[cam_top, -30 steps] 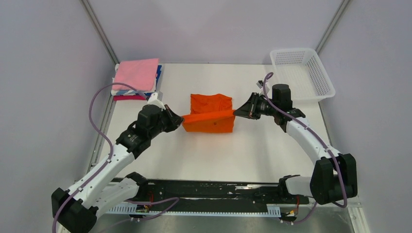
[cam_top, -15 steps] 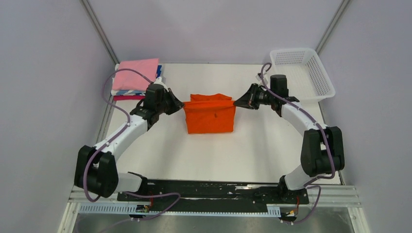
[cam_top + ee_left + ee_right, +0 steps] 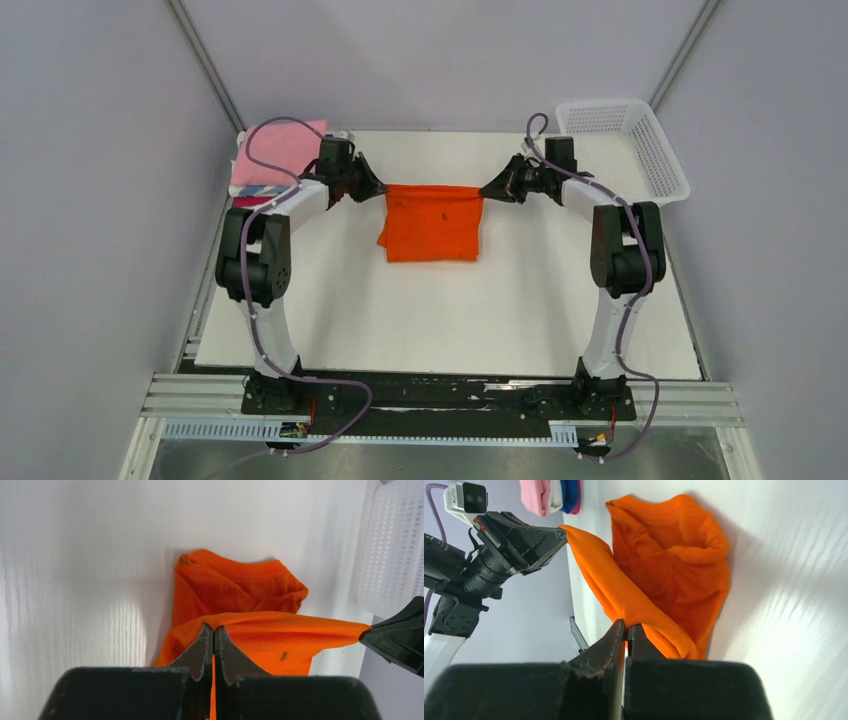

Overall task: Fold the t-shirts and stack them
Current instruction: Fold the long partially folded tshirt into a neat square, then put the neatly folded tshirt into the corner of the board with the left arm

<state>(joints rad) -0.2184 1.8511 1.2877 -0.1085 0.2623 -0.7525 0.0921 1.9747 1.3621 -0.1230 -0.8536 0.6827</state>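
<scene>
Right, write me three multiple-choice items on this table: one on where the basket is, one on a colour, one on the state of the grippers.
1. The basket stands at the table's: A) far right corner B) far left corner C) near edge.
2. The shirt in mid-table is: A) pink B) blue C) orange.
3. The left gripper and right gripper are: A) both open B) both shut on the shirt C) one open, one shut.
Answers: 1 A, it sits at the upper right of the top view. 2 C, it is bright orange in every view. 3 B, each wrist view shows jaws pinched on the cloth's edge.
</scene>
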